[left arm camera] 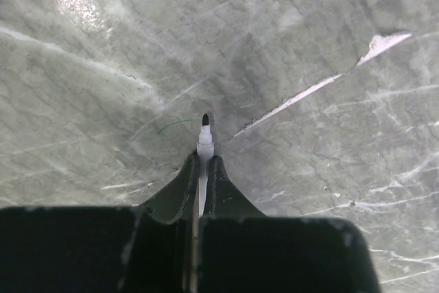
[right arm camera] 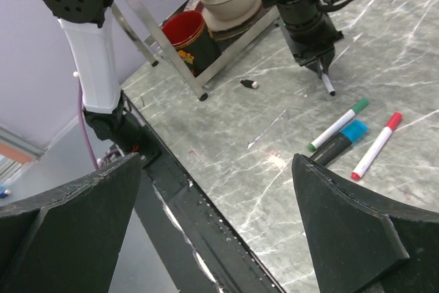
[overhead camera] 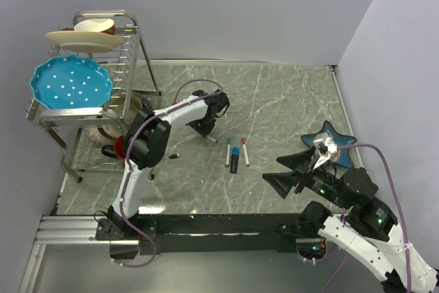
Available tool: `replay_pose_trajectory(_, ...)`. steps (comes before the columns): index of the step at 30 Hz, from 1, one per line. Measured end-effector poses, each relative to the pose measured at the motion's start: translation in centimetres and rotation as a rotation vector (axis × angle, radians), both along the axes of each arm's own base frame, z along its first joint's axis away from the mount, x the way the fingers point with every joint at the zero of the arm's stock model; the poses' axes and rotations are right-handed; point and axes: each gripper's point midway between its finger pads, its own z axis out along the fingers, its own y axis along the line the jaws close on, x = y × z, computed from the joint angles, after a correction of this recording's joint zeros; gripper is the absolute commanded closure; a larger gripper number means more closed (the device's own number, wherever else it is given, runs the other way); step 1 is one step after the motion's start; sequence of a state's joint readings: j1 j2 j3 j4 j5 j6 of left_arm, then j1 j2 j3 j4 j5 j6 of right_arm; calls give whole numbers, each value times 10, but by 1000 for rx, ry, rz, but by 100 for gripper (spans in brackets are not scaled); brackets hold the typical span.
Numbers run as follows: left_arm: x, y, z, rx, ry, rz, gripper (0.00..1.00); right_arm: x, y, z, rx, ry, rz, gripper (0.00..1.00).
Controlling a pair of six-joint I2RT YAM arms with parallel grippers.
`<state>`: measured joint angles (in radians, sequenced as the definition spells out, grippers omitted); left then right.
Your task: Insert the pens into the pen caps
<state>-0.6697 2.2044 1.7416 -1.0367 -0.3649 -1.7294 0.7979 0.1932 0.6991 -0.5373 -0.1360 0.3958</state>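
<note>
My left gripper is shut on a thin white pen and holds it tip-down, its bare black tip just above the marble table. The right wrist view also shows that gripper and pen. A small black cap lies apart to the left, also in the right wrist view. Three pens lie together: one green-capped, one thick and black with blue trim, one red-capped. My right gripper is open and empty, above the table to their right.
A metal dish rack at the back left holds a blue plate, a cream plate and a bowl. A red mug sits under it. A blue star-shaped dish lies by my right gripper. The table's front edge has a black rail.
</note>
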Motion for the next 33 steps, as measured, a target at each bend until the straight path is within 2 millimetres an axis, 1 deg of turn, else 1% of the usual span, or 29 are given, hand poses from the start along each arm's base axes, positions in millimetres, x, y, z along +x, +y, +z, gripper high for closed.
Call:
replay_pose_trajectory(3, -1, 0, 2, 16, -18, -31, 99, 3, 6, -4, -4, 32, 6, 6)
replay_pose_trajectory(5, -5, -1, 3, 24, -25, -64, 99, 8, 14, -11, -13, 68, 8, 7)
replay_pose_trajectory(6, -8, 0, 4, 30, -23, -86, 99, 12, 18, -17, -18, 89, 7, 7)
replay_pose_trajectory(8, -18, 2, 4, 44, -11, -129, 99, 19, 26, -36, -37, 139, 2, 7)
replay_pose_trajectory(10, -28, 2, 6, 57, -2, -184, 99, 24, 31, -54, -57, 186, -6, 7)
replay_pose_trajectory(12, -34, -1, 9, 61, -8, -243, 99, 27, 34, -66, -68, 224, -16, 7)
replay_pose_trajectory(14, -37, -9, 17, 56, -31, -310, 99, 30, 36, -71, -70, 249, -28, 7)
replay_pose_trajectory(16, -39, -16, 27, 48, -68, -356, 99, 34, 38, -67, -49, 246, -40, 8)
replay_pose_trajectory(18, -42, -23, 42, 37, -114, -407, 99, 38, 41, -61, -17, 236, -45, 9)
replay_pose_trajectory(19, -44, -27, 50, 34, -137, -431, 99, 39, 42, -62, -9, 235, -46, 9)
replay_pose_trajectory(24, -49, -42, 104, -29, -287, -523, 99, 47, 49, -82, -24, 284, -66, 11)
replay_pose_trajectory(27, -54, -43, 133, -76, -394, -590, 99, 51, 53, -86, -35, 294, -68, 14)
replay_pose_trajectory(31, -72, -47, 160, -137, -514, -688, 99, 54, 58, -86, -33, 295, -59, 24)
replay_pose_trajectory(33, -84, -54, 173, -189, -577, -745, 99, 54, 63, -85, -26, 297, -44, 26)
